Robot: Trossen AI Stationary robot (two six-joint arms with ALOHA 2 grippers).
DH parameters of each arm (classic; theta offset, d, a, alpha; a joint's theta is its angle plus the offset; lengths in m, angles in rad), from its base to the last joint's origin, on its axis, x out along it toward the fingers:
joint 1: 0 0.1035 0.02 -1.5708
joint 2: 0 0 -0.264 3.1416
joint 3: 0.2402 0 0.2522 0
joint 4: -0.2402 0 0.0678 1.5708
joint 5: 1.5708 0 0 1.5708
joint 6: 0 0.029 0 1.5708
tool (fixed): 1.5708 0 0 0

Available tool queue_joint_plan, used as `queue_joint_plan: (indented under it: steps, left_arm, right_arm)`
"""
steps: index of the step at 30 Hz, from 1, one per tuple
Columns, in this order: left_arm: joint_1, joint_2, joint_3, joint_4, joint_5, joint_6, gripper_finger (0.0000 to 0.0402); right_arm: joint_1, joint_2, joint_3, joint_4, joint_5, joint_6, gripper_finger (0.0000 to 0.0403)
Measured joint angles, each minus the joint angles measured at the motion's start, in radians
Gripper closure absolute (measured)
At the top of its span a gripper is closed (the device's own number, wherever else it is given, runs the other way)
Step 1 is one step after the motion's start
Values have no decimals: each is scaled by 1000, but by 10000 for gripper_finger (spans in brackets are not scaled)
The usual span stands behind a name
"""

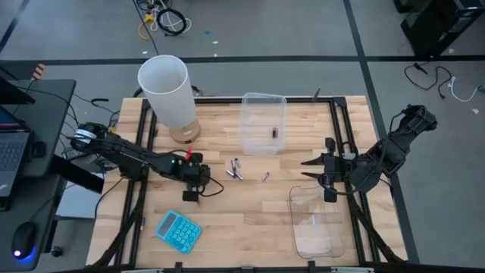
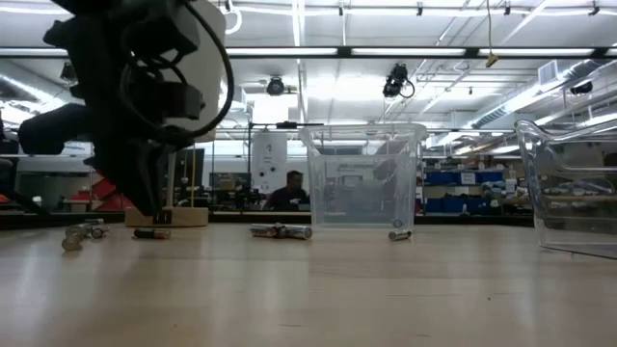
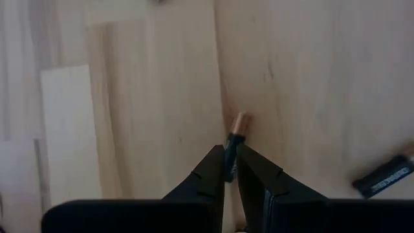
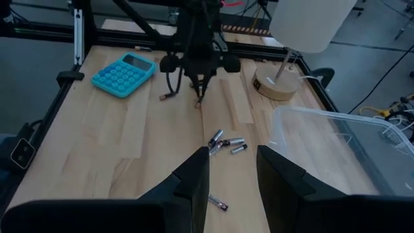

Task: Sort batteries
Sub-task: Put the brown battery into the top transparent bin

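My left gripper (image 1: 194, 180) points down at the wooden table, just left of its middle, and is shut on nothing, above a dark battery with a copper end (image 3: 239, 122). A second dark battery (image 3: 387, 172) lies flat close by. A small cluster of batteries (image 1: 235, 168) lies mid-table, with a single one (image 1: 265, 177) to its right. One dark battery (image 1: 273, 133) lies on the floor of the far clear tub (image 1: 263, 121). My right gripper (image 1: 309, 169) hovers open between the two tubs, touching nothing. My left gripper holds nothing between the two fingertips, coming from above and pointing down. The fingers are above the battery, and its copper end shows past them on the table.
A near clear tub (image 1: 318, 220) stands at the table's right near corner. A blue calculator (image 1: 179, 230) lies at the near left. A white lamp (image 1: 168, 91) on a wooden base stands at the far left. Bare wood lies between the calculator and the near tub.
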Motion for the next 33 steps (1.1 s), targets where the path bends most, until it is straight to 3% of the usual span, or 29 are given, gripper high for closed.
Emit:
queue_joint_plan:
  steps: [11,23,33]
  left_arm:
    - [18,0,-44,56,52,47,355]
    - [18,0,-44,54,38,47,283]
    - [18,1,-44,54,35,49,275]
  right_arm:
    - [0,0,0,8,0,0,288]
    - [0,0,-15,21,1,-1,288]
    - [-1,0,-55,67,1,-9,288]
